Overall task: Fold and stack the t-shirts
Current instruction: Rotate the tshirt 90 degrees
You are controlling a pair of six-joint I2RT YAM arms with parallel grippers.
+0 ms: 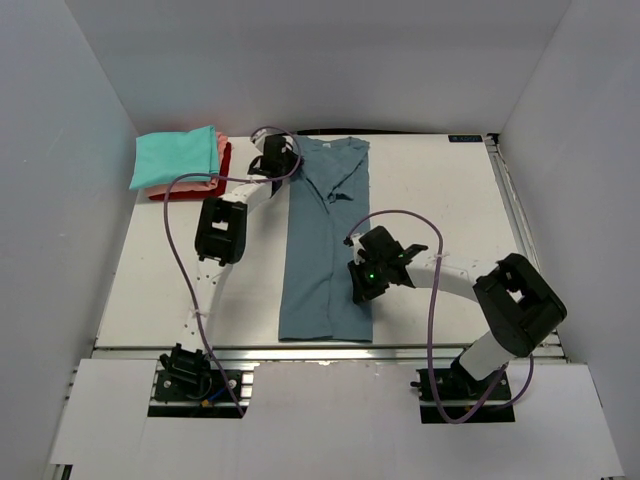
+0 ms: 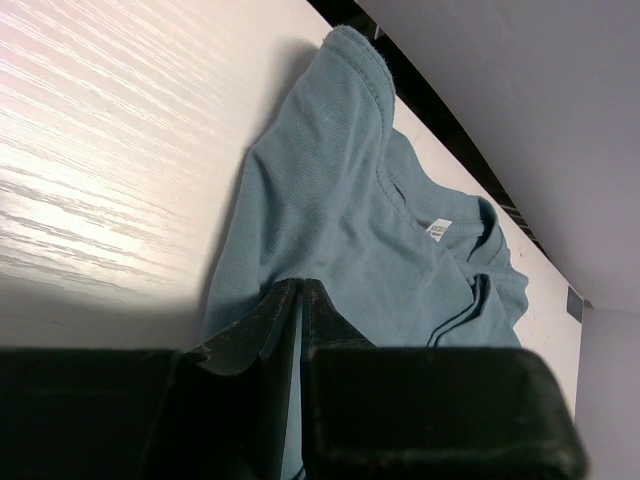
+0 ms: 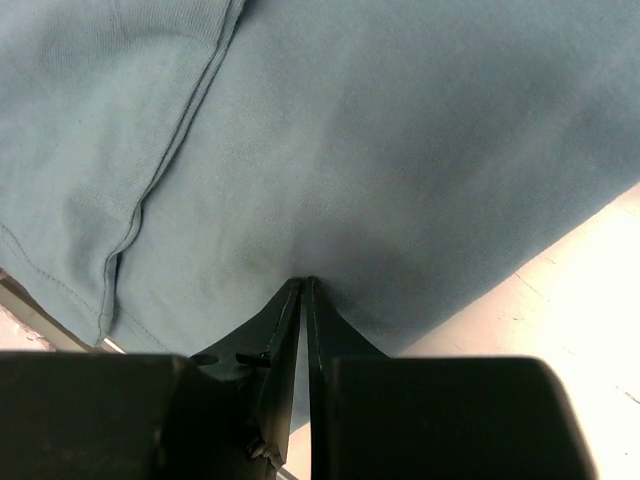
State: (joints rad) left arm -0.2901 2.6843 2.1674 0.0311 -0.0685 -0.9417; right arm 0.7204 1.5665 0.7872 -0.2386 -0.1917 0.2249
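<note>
I see my right gripper [image 3: 303,285] nearly closed, tips on the blue shirt [image 1: 325,245] mid-table; farther, left gripper [image 2: 300,290] pinches its shoulder; white tag [image 2: 440,229] unreadable; 3 folded shirts [image 1: 180,160] far left

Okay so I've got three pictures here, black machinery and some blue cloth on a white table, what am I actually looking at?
Two robot arms are bolted at a table's near edge. The wide picture looks down from above and behind them; the two close-ups come from cameras on each wrist. A slate-blue t-shirt, folded into a long strip, lies in the middle. Folded tees are stacked at the far left, teal on top. The left gripper has its jaws pinching the shirt near the collar; the right gripper has its jaws nearly closed against the cloth.
</note>
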